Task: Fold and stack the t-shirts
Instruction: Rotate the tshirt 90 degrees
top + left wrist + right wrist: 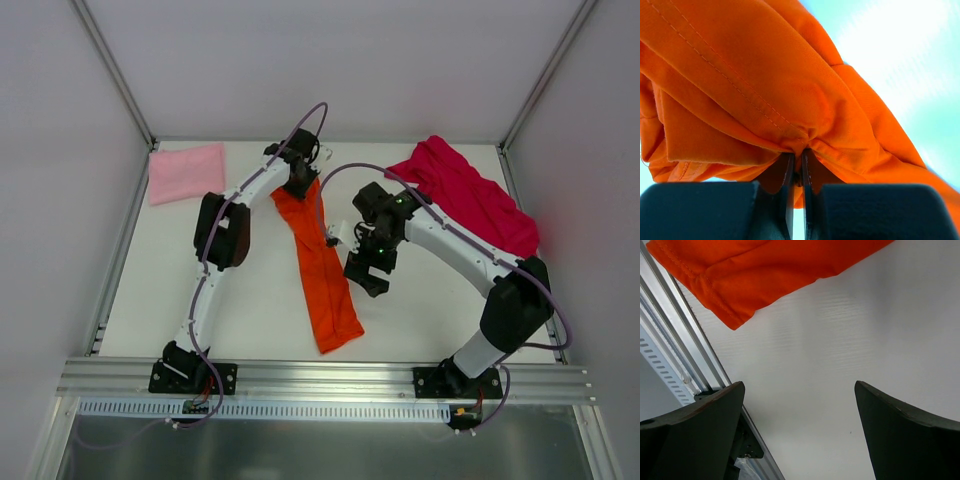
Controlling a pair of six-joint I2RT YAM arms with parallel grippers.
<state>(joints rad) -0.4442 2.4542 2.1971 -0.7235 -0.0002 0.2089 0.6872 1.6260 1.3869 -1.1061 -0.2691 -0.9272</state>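
Note:
The orange t-shirt (322,270) lies as a long narrow strip down the middle of the table. My left gripper (299,186) is shut on its far end; in the left wrist view bunched orange cloth (790,95) is pinched between the two fingers (788,172). My right gripper (367,275) hangs open just right of the strip, with only bare table between its fingers (705,415); the near corner of the orange t-shirt (740,270) shows above them. The pink t-shirt (186,172) lies folded at the far left. The magenta t-shirt (470,195) lies crumpled at the far right.
White walls close off the table at the back and both sides. An aluminium rail (320,377) runs along the near edge, also seen as the rail (685,355) beside the right gripper. Purple cables loop above both arms.

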